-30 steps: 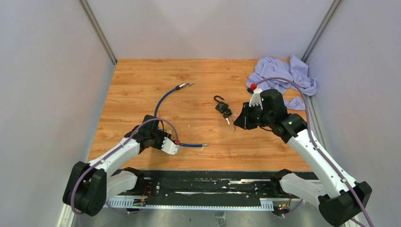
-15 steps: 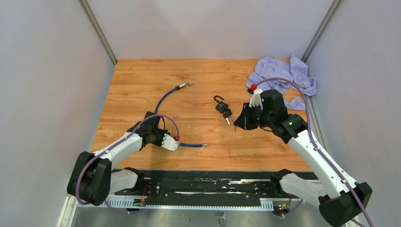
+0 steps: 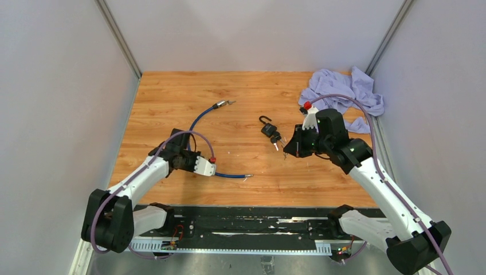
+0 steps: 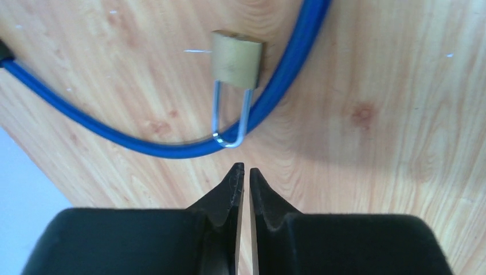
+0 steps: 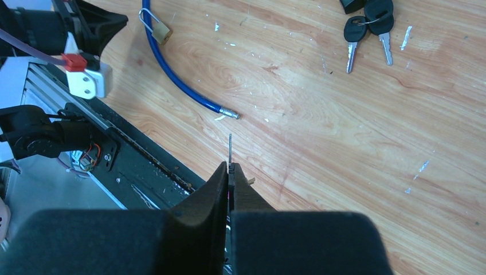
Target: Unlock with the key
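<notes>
A small brass padlock (image 4: pixel 236 59) lies on the wood with its steel shackle lying across the blue cable (image 4: pixel 172 148). My left gripper (image 4: pixel 243 169) sits just short of the shackle's bend, its jaws together but for a hairline gap, with nothing between them. My right gripper (image 5: pixel 230 167) hovers above the table's middle right (image 3: pixel 285 153), shut on a key. The key's thin metal blade (image 5: pixel 230 148) pokes out past the fingertips, seen edge-on. From the right wrist view the brass padlock (image 5: pixel 161 31) lies close in front of the left arm's fingers.
A black padlock (image 3: pixel 266 128) with two black-headed keys (image 5: pixel 367 26) on a ring lies mid-table. A crumpled lilac cloth (image 3: pixel 344 91) fills the back right corner. The cable's bare metal end (image 5: pixel 230 113) points to the right, beside the black base rail (image 5: pixel 143 166).
My left wrist has shifted a little away from the near edge, toward the cable's bend. The right arm and the key have not moved.
</notes>
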### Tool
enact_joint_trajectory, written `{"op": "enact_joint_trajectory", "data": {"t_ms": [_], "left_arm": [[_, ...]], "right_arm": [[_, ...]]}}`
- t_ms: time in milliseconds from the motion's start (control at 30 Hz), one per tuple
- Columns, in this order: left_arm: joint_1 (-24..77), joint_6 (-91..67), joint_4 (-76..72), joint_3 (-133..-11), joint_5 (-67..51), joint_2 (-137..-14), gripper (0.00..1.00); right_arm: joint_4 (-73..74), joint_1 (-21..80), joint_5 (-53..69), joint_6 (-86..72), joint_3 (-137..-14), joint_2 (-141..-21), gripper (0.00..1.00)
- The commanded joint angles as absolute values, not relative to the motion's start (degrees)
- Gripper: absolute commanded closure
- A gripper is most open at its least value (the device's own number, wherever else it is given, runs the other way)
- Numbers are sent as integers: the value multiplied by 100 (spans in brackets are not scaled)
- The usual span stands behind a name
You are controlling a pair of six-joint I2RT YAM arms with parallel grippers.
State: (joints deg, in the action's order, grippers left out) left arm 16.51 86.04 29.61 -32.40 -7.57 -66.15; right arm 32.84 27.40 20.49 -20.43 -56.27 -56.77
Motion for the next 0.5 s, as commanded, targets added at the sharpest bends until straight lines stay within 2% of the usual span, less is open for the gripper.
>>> {"op": "enact_joint_trajectory", "data": {"t_ms": [0, 67, 200, 267, 467], "left_arm": [[1412, 8679, 3579, -3700, -1324, -6591, 86], [1369, 8814, 3643, -3766, -1407, -6628, 82], [1353, 9137, 3389, -3639, -1469, -6739, 62], [1358, 9326, 3257, -3580, -1464, -6841, 58], [1362, 9604, 3131, -3661, -1492, -7196, 55]], "right_arm": [[3248, 2663, 2091, -2057, -5575, -5589, 99], [3252, 2663, 2092, -2070, -5566, -5583, 100], [3248, 2663, 2087, -2071, -5547, -5572, 99], [3252, 2663, 2092, -2065, -5550, -5566, 99], [3251, 2663, 2061, -2061, -5546, -5567, 99]]}}
